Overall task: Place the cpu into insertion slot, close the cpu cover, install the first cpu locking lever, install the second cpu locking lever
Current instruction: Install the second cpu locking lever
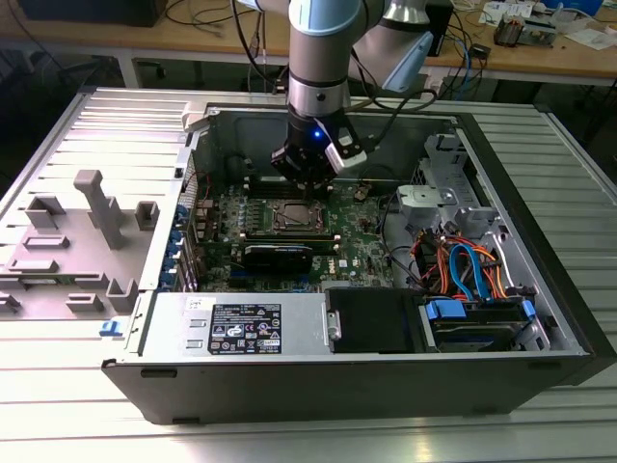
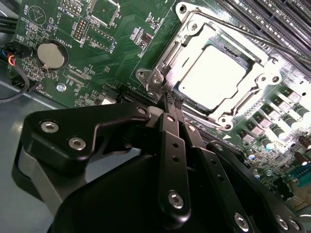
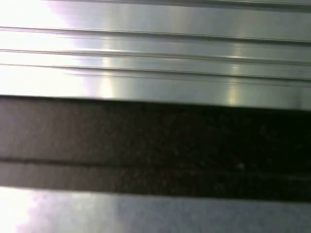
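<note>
Gripper [image 2: 169,97], fingers pressed together w/ nothing held, is poised just beside cpu cover [image 2: 192,36], closed over cpu [image 2: 210,77]; lever should be pushed slowly.

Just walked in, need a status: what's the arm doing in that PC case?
The arm has its gripper lowered into the open computer case, right at the edge of the CPU socket on the motherboard. Its fingers are pressed together and hold nothing. The cpu already sits in the socket, and the cpu cover lies flat around it, the chip showing through its window. Whether the locking levers are latched is hard to tell.
</note>
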`<move>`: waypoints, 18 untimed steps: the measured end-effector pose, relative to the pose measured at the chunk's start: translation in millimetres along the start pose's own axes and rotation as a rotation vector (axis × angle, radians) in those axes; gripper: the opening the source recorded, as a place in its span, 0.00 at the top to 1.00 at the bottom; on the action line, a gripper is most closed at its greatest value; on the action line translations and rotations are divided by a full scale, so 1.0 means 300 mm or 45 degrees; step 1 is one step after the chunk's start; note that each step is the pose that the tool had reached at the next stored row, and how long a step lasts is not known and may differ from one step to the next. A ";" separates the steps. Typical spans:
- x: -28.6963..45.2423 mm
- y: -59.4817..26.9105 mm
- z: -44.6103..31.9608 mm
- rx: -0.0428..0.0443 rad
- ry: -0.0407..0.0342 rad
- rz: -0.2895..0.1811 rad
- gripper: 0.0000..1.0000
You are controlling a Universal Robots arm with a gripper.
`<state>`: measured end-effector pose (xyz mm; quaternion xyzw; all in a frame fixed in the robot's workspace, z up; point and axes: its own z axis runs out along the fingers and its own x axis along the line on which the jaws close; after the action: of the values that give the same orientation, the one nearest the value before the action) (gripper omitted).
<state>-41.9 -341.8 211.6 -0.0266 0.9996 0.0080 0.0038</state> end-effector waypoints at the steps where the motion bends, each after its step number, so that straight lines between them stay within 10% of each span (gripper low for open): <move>1: 0.000 -0.002 0.000 0.000 -0.0001 0.000 0.89; 18: 0.002 -0.036 -0.023 0.001 0.0007 0.000 0.89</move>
<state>-42.0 -352.6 218.3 -0.0266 0.9996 0.0076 0.0035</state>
